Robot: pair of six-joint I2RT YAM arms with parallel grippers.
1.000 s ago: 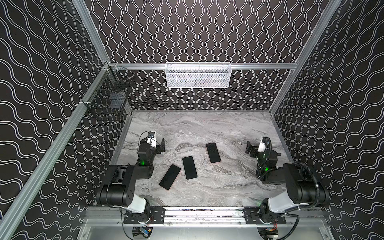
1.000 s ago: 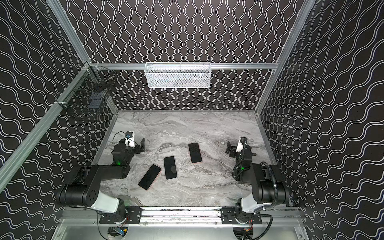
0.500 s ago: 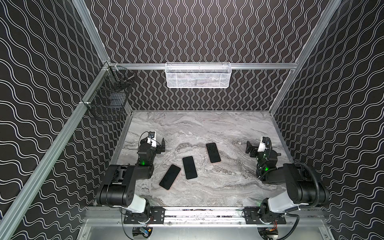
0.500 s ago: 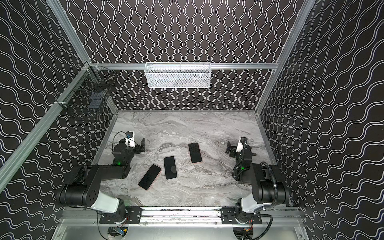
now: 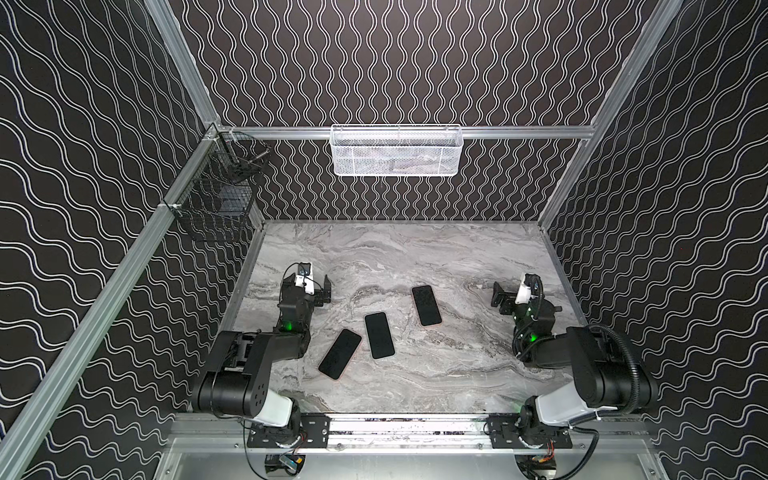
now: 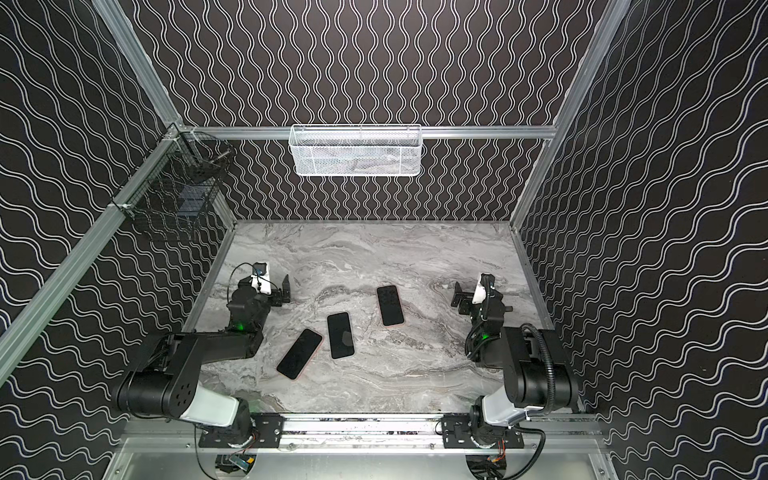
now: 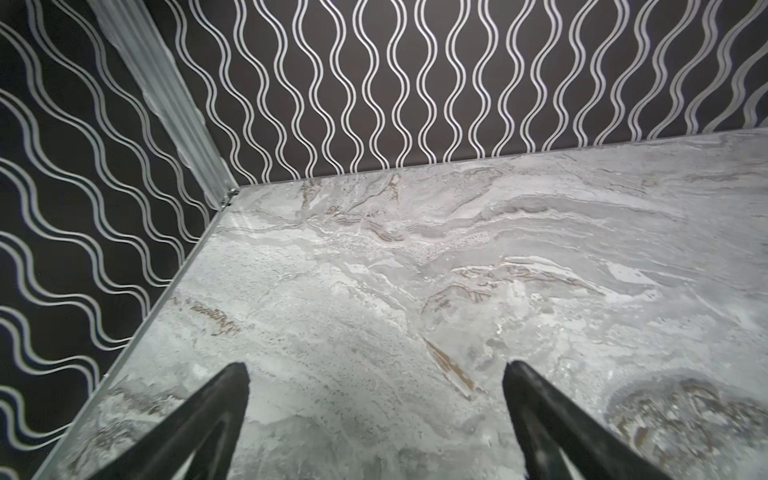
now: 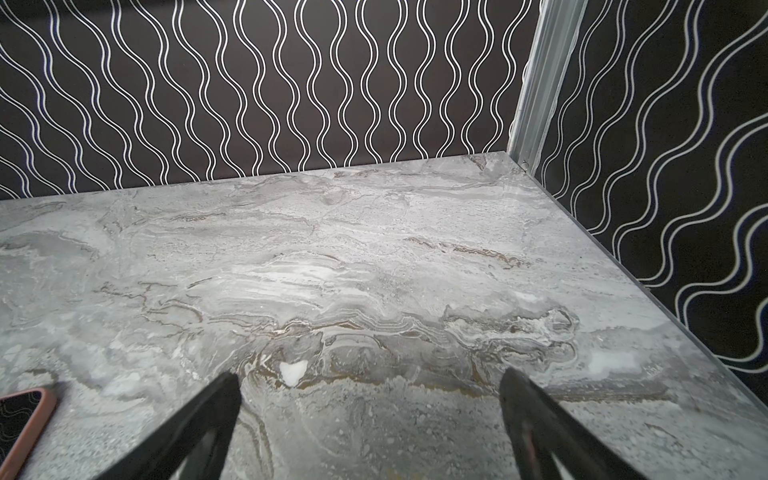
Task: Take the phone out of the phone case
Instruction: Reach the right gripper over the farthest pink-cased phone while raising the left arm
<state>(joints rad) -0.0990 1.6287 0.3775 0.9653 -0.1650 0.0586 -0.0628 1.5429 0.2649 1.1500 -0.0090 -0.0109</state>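
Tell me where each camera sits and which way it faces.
Top views: high over the front edge, looking down at the marble table, three phones; left gripper, right gripper, both arms show.
Left wrist: on the left arm, facing the back-left corner; open fingertips show.
Right wrist: on the right arm, facing the back-right corner; open fingertips and a pink-cased phone's corner.
Shared: that phone, apparently rightmost in both top views.

A robot lab test cell: aluminium frame (image 5: 104,299), wave-patterned walls (image 5: 685,208), marble-look worktop (image 5: 415,257), two rail-mounted arms (image 5: 249,365).
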